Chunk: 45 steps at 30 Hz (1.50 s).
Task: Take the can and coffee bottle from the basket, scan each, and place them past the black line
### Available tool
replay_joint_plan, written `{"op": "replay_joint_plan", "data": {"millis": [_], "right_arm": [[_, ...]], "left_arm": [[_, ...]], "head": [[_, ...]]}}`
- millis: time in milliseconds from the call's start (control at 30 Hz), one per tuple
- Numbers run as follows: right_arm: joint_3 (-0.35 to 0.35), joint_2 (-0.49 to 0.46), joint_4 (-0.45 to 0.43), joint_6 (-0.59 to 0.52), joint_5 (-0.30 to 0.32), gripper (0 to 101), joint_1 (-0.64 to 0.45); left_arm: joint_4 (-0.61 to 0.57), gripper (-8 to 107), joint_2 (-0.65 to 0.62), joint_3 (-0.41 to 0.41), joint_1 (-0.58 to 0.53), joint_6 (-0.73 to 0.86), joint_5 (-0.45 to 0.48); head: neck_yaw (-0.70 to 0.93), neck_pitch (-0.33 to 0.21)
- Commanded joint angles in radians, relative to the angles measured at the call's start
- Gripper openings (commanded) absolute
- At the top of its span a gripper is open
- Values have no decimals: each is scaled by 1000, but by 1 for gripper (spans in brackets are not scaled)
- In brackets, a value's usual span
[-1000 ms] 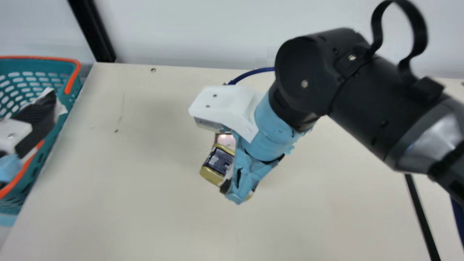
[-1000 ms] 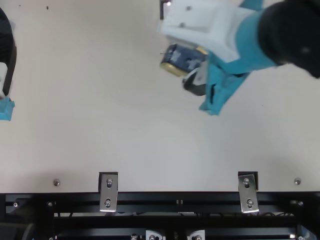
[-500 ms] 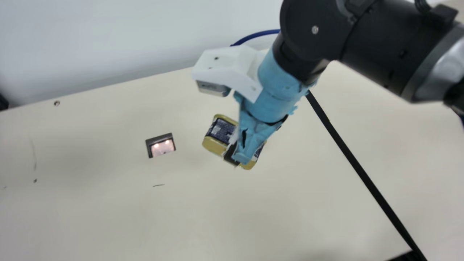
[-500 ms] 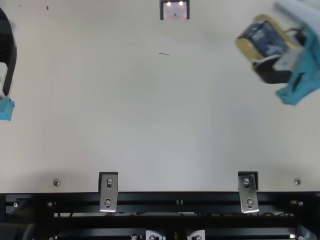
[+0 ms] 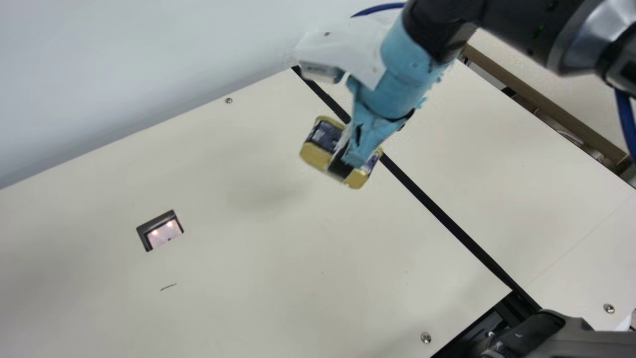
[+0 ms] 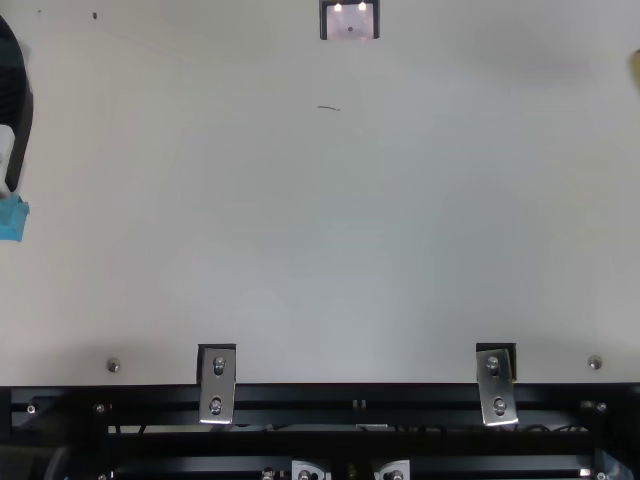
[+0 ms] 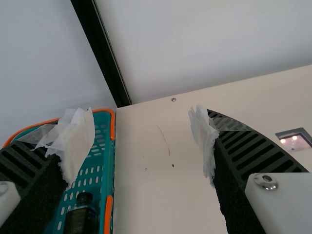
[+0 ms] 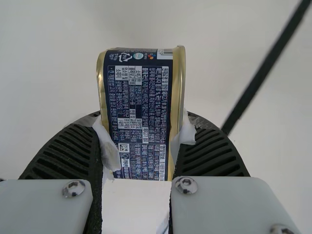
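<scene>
Tabletop (image 5: pixel 268 238) spreads beyond the black line (image 5: pixel 437 212), right jaws clamped on the can (image 5: pixel 315 154), left jaws apart.

In the right wrist view, the can (image 8: pixel 178 87) bears a dark blue label (image 8: pixel 139 112) with dense white Korean print, too fine to spell out. A triangular recycling sign (image 8: pixel 125 57) stands near one end.

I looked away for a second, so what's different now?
The right gripper carried the can toward the robot's right, away from the scanner window and closer to the black line. The camera on the neck turned too. Nothing was let go: the can is still held. The left gripper and the scanner window stayed put.
</scene>
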Motion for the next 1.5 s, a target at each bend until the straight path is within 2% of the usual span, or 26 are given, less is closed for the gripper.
{"op": "replay_joint_plan", "data": {"millis": [0, 400, 700, 1067, 1467], "right_arm": [[-7, 4, -10, -17, 1, 0, -93], [-90, 128, -126, -143, 1, 0, -384], [-131, 213, -173, -181, 0, 0, -508], [-43, 244, -192, -201, -77, 0, -602], [72, 247, -169, -222, -155, 0, -654]], "left_arm": [[0, 90, 0, 0, 0, 0, 0], [0, 90, 0, 0, 0, 0, 0], [0, 90, 0, 0, 0, 0, 0], [0, 90, 0, 0, 0, 0, 0], [0, 90, 0, 0, 0, 0, 0]], "head": [[-11, -30], [-11, -30], [-11, -30], [-11, -30], [-11, -30]]}}
